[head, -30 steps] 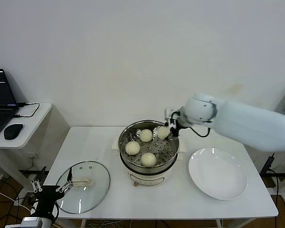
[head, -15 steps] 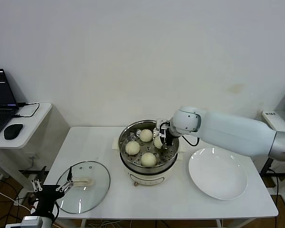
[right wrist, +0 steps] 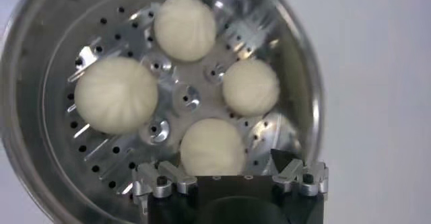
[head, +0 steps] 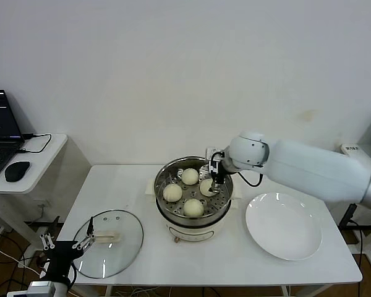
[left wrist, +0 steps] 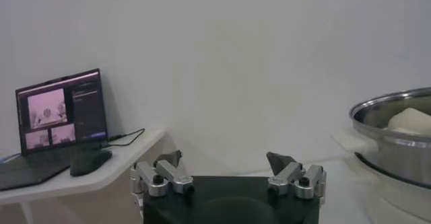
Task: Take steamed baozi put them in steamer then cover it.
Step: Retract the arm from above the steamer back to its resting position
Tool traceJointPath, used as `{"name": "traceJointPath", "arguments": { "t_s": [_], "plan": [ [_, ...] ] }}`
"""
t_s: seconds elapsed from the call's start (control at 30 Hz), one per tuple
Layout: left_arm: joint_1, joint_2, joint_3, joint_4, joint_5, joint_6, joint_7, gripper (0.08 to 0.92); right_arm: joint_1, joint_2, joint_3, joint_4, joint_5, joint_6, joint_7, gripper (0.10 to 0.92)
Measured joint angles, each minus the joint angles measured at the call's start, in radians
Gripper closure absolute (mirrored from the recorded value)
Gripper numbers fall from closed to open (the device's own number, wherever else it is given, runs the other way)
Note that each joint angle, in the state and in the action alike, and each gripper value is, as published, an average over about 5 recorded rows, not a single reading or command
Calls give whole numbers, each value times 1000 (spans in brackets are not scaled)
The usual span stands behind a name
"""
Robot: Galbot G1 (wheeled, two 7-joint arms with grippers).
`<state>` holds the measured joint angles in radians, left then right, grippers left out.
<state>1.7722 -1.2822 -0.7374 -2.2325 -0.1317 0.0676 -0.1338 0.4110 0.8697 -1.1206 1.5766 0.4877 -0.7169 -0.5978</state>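
Right pincer [right wrist: 230, 171] hangs over the steamer [head: 163, 175], jaws apart, the fourth baozi [right wrist: 212, 145] seated right beneath it. Lift straight up, clear the rim. Left pincer [left wrist: 229, 171] waits open by the glass cover [head: 120, 241].

The steamer [head: 193, 199] is sitting at the middle of the desk [head: 142, 198], toward its far edge. Four baozi [head: 193, 207] are lying inside on its tray, spread around the centre. The right pincer [head: 215, 178] is hanging over the steamer's right side, just above the rightmost bun. The cover [head: 109, 243] is lying flat on the desk at the near left, with the left pincer [head: 65, 243] just beside its left rim. A plate [head: 283, 225] is resting to the steamer's right. A laptop [head: 1, 126] and mouse [head: 17, 171] are sitting on a side table [head: 43, 154] at far left.
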Motion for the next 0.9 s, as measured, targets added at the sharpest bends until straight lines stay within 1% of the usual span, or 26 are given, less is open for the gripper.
{"name": "traceJointPath", "arguments": {
  "t_s": [0.1, 0.23, 0.37, 0.5, 0.67, 0.9],
  "plan": [
    [0, -1, 0, 1, 0, 0, 0, 177, -23, -52, 45, 51, 25, 13, 55, 203],
    [-1, -3, 0, 6, -1, 0, -3, 177, -112, -144, 145, 129, 54, 61, 169, 203],
    [-5, -7, 4, 15, -2, -2, -6, 177, -288, -224, 318, 192, 53, 152, 293, 203],
    [-10, -13, 14, 25, -1, -11, -10, 177, -537, -253, 559, 229, 13, 270, 386, 203],
    [-16, -19, 29, 43, 1, -24, -18, 177, -870, -198, 891, 255, -69, 439, 443, 203],
    [-30, -13, 52, 80, 38, -37, -33, 177, -1312, -11, 1326, 271, -174, 665, 439, 203]
  ]
}}
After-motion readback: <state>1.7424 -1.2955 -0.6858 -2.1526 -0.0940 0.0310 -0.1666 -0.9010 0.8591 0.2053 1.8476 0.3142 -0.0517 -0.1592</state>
